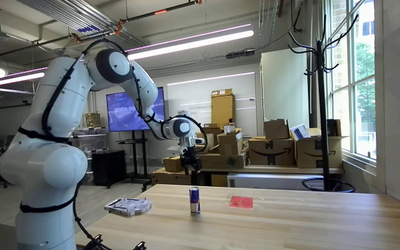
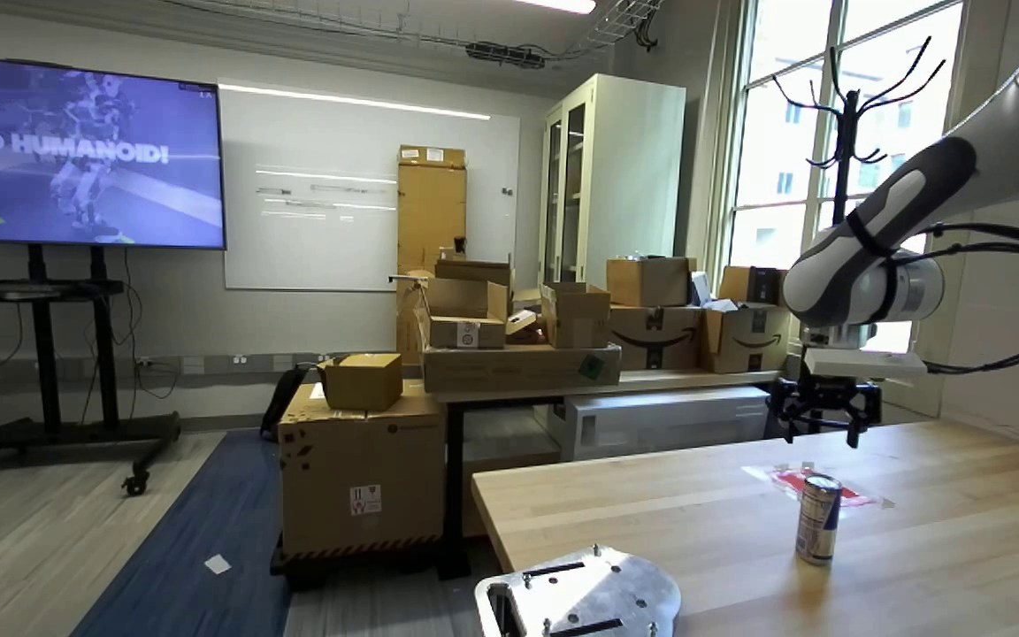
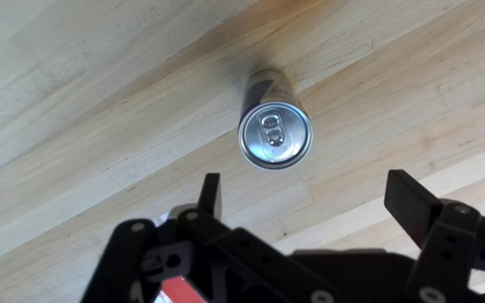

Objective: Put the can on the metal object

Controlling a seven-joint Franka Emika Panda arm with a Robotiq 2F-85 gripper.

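Note:
The can (image 1: 194, 201) is a slim dark blue and silver cylinder standing upright on the wooden table in both exterior views (image 2: 817, 522). In the wrist view the can's silvery top (image 3: 275, 134) with its pull tab shows just beyond the fingertips. The metal object (image 1: 128, 206) is a flat silver-grey plate at the table's edge; it also shows in an exterior view (image 2: 598, 593), cut by the bottom of the frame. It is out of the wrist view. My gripper (image 3: 303, 181) (image 1: 192, 169) (image 2: 822, 441) is open and empty, pointing down above the table, higher than the can.
A flat red item (image 1: 241, 202) lies on the wooden table (image 1: 290, 225) near the can; it also shows in the wrist view (image 3: 181, 290). Cardboard boxes (image 1: 271, 151) stand on a bench behind. A black coat stand (image 1: 321, 104) is by the window.

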